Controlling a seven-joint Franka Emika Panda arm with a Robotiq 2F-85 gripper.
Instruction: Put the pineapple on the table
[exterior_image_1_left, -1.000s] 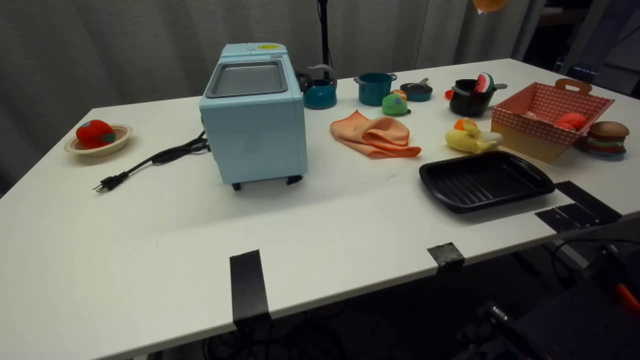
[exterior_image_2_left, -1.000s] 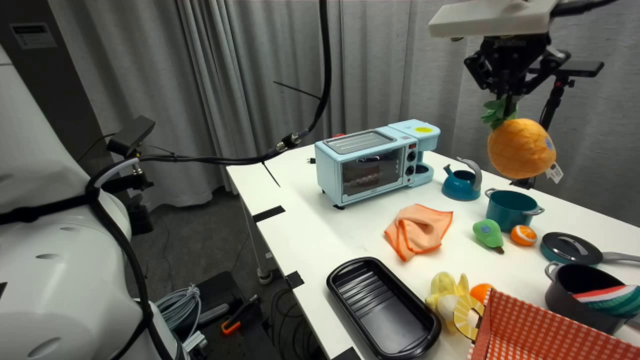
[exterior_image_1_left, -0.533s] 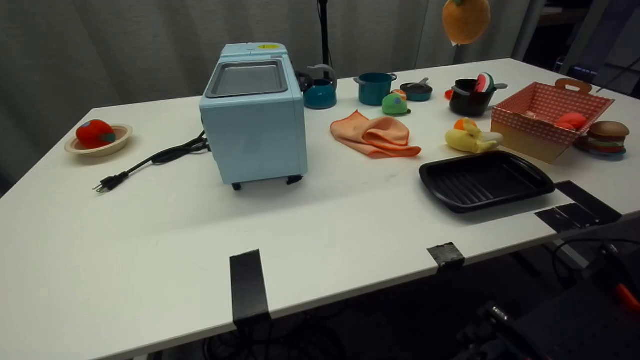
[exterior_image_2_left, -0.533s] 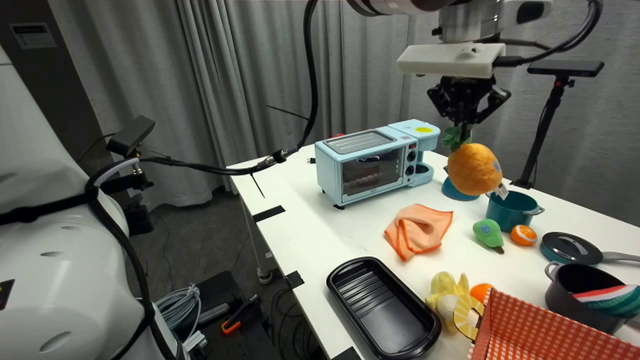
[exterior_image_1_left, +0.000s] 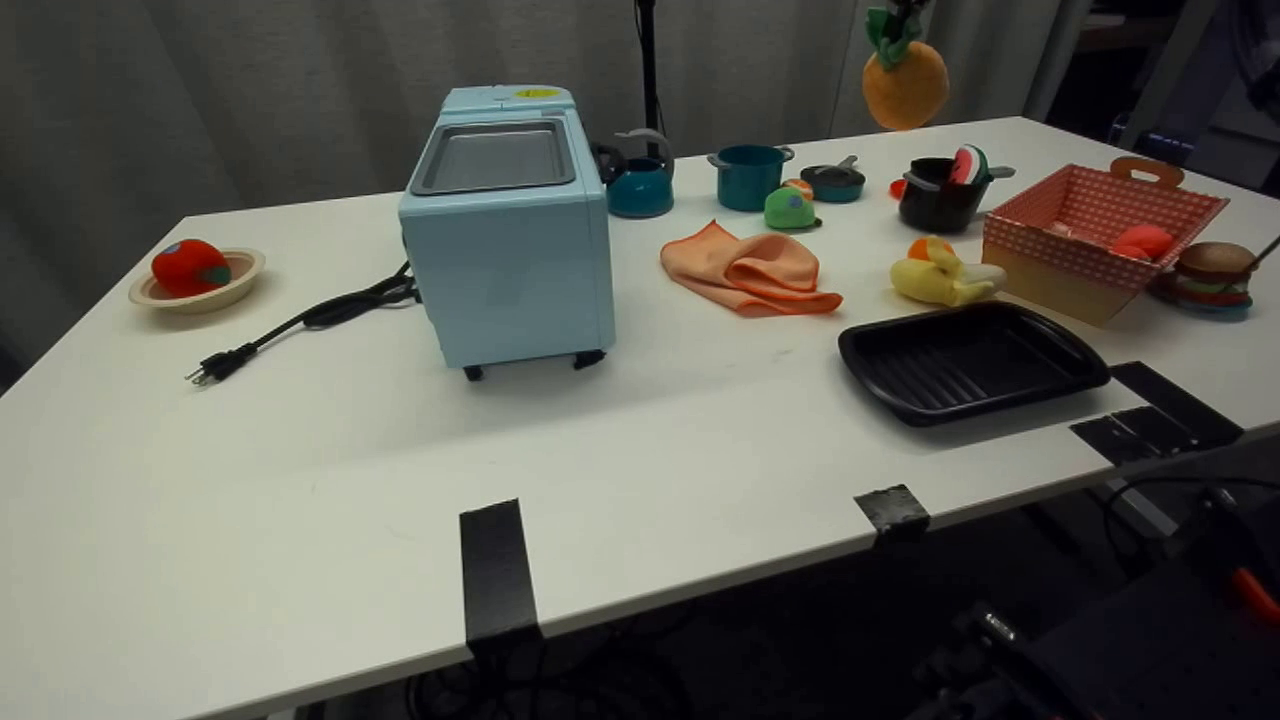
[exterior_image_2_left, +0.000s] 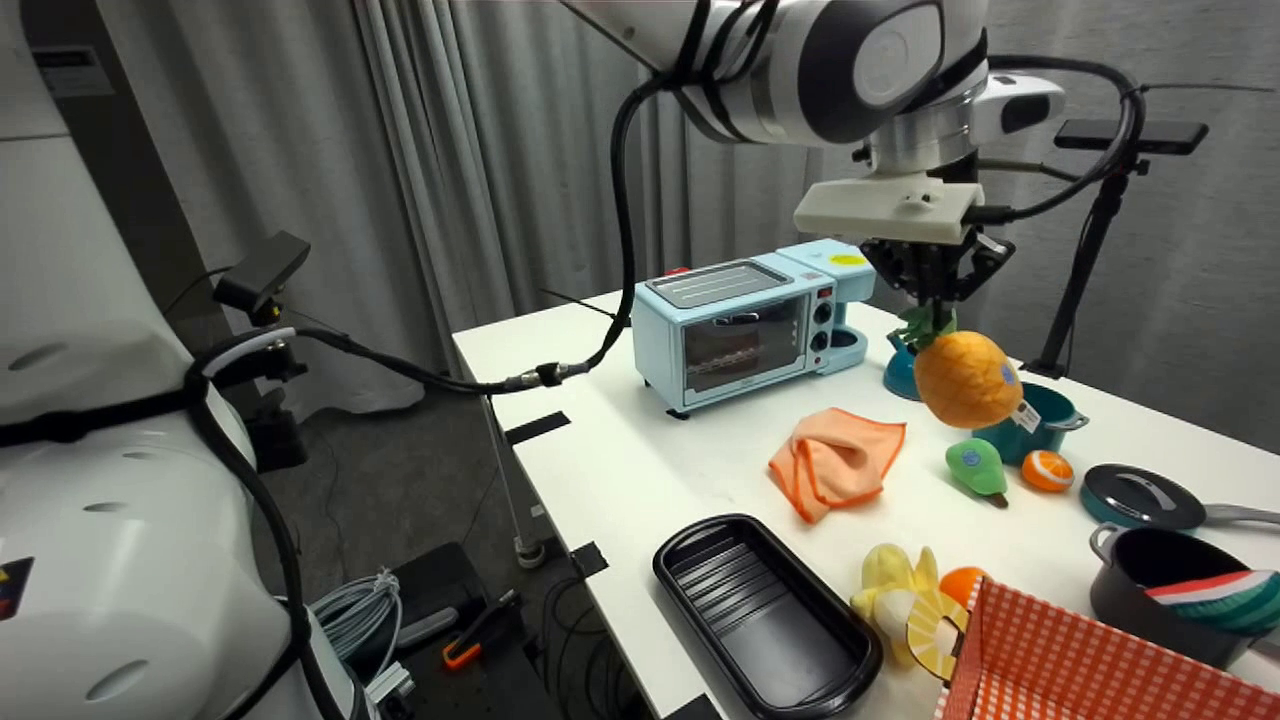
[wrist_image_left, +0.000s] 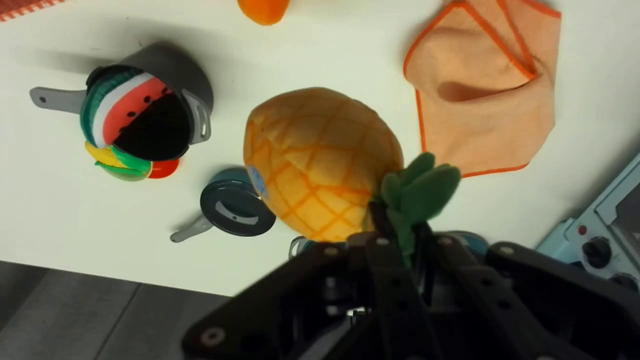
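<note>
In an exterior view, upper left: a sign (exterior_image_2_left: 75, 72) too small to read. Center: a pale-blue toaster oven (exterior_image_2_left: 748, 330) with a yellow sticker (exterior_image_2_left: 849, 260). Right of center: the tool (exterior_image_2_left: 937, 318) pinches the pineapple (exterior_image_2_left: 967, 380), its tag (exterior_image_2_left: 1026, 417) illegible, by the leaves (exterior_image_2_left: 913, 331), above the table (exterior_image_2_left: 690, 470).

Gripper (wrist_image_left: 402, 227) pinching pineapple (wrist_image_left: 322, 162) by its leaves (wrist_image_left: 422, 190), white table (wrist_image_left: 300, 65) below

The wrist view shows soft shadows and a blurred end effector (wrist_image_left: 402, 235).
</note>
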